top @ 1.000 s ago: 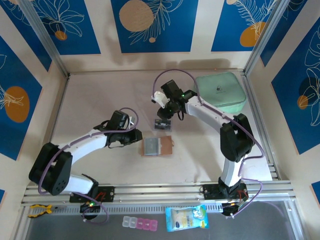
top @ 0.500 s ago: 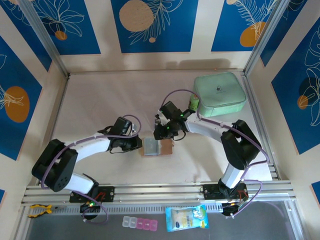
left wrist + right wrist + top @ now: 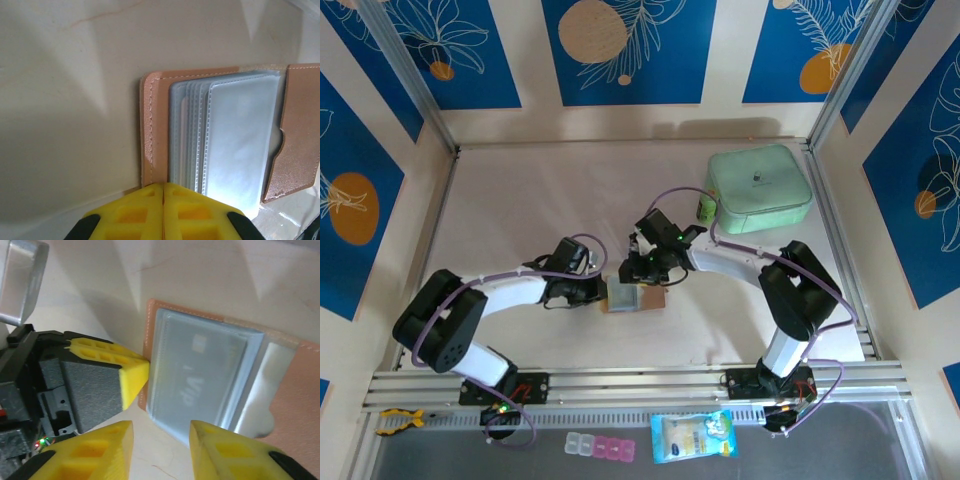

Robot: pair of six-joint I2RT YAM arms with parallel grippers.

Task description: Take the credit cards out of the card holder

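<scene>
The card holder [image 3: 633, 296] is lying open at the centre of the top view, with a credit card [image 3: 200, 382] showing through its clear sleeves. The left gripper [image 3: 163, 192], pressed together, is touching its tan left edge. The right gripper [image 3: 161, 442] is hovering spread at its upper edge. Both arms are reaching inward.

Left gripper [image 3: 163, 189] closed against card holder [image 3: 150, 132] edge, right gripper [image 3: 160, 434] descended over it
</scene>
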